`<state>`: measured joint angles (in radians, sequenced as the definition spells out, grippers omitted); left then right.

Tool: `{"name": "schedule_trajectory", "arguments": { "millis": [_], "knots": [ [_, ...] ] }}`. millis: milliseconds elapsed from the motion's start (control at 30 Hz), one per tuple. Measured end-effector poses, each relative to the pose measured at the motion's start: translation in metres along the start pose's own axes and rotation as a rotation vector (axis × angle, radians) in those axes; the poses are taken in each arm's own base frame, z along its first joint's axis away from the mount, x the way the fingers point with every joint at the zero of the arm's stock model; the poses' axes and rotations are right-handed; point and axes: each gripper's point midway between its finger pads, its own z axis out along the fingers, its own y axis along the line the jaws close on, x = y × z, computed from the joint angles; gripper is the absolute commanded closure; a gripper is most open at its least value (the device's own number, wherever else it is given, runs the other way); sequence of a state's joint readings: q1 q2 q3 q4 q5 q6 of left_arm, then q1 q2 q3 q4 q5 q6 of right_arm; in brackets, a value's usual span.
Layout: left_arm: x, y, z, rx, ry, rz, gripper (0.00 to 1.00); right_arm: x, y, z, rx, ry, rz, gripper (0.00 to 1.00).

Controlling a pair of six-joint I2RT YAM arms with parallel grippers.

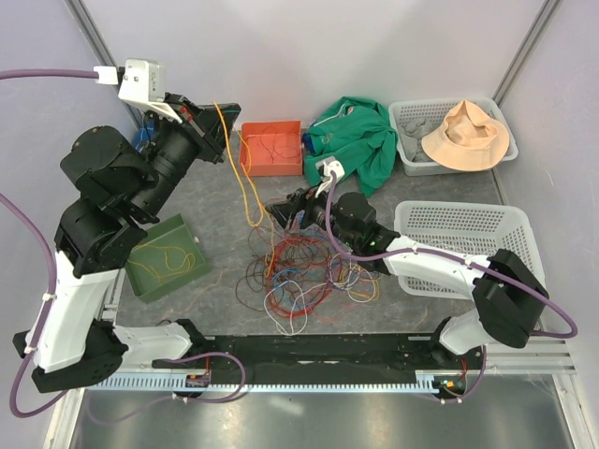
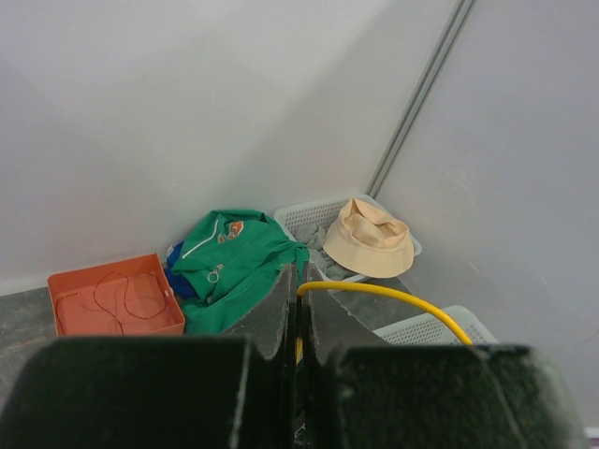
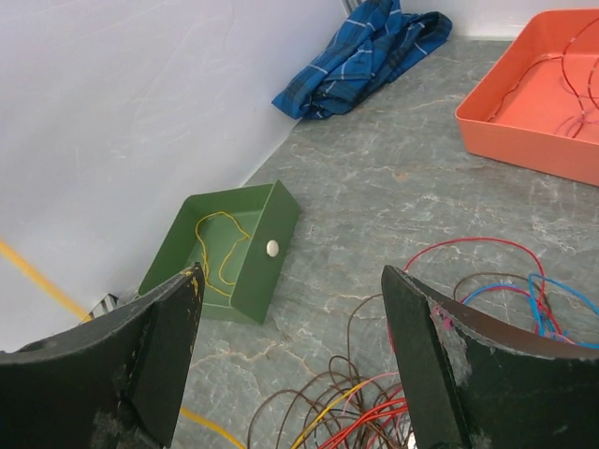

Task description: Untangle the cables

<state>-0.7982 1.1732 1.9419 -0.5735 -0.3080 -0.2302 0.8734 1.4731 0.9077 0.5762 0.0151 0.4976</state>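
Black fingers of my right pincer (image 3: 292, 277) stand wide apart with nothing between them. That arm reaches out, forearm stretched leftward, so the tips hover well above the cables (image 1: 301, 273), whose tangle lies beneath and ahead of them. Beyond the gap sits a green box (image 3: 239, 245). My left arm is reared up high, elbow folded, wrist pointing at the back wall. The left pincer (image 2: 298, 297) is pressed together on a yellow cable (image 2: 393, 293), which droops from it down to the tangle.
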Motion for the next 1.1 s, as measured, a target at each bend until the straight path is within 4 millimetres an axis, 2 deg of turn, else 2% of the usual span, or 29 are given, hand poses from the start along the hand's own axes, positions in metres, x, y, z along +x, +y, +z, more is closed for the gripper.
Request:
{"name": "schedule_trajectory", "arguments": {
  "millis": [333, 467, 633, 800, 900, 967, 1100],
  "knots": [
    [0.004, 0.000, 0.002, 0.000, 0.009, -0.002, 0.98, -0.008, 0.025, 0.000, -0.117, -0.009, 0.012, 0.13],
    [0.006, 0.000, 0.002, -0.001, 0.014, -0.001, 0.98, -0.012, 0.017, -0.003, -0.063, -0.021, 0.010, 0.11],
    [0.009, 0.001, 0.002, -0.002, 0.020, 0.002, 0.98, -0.029, 0.014, -0.024, -0.034, -0.071, -0.011, 0.11],
    [0.009, 0.001, 0.002, -0.002, 0.021, 0.002, 0.98, -0.056, 0.036, -0.046, -0.113, -0.140, -0.028, 0.12],
    [0.009, 0.001, 0.002, -0.001, 0.021, 0.002, 0.98, -0.065, 0.048, -0.055, -0.166, -0.164, -0.037, 0.12],
    [0.010, 0.000, 0.002, 0.000, 0.022, 0.001, 0.98, -0.064, 0.054, -0.057, -0.199, -0.159, -0.046, 0.12],
    [0.011, -0.003, 0.002, 0.017, 0.027, -0.002, 0.98, -0.046, 0.063, -0.053, -0.250, -0.103, -0.066, 0.13]
  ]
}}
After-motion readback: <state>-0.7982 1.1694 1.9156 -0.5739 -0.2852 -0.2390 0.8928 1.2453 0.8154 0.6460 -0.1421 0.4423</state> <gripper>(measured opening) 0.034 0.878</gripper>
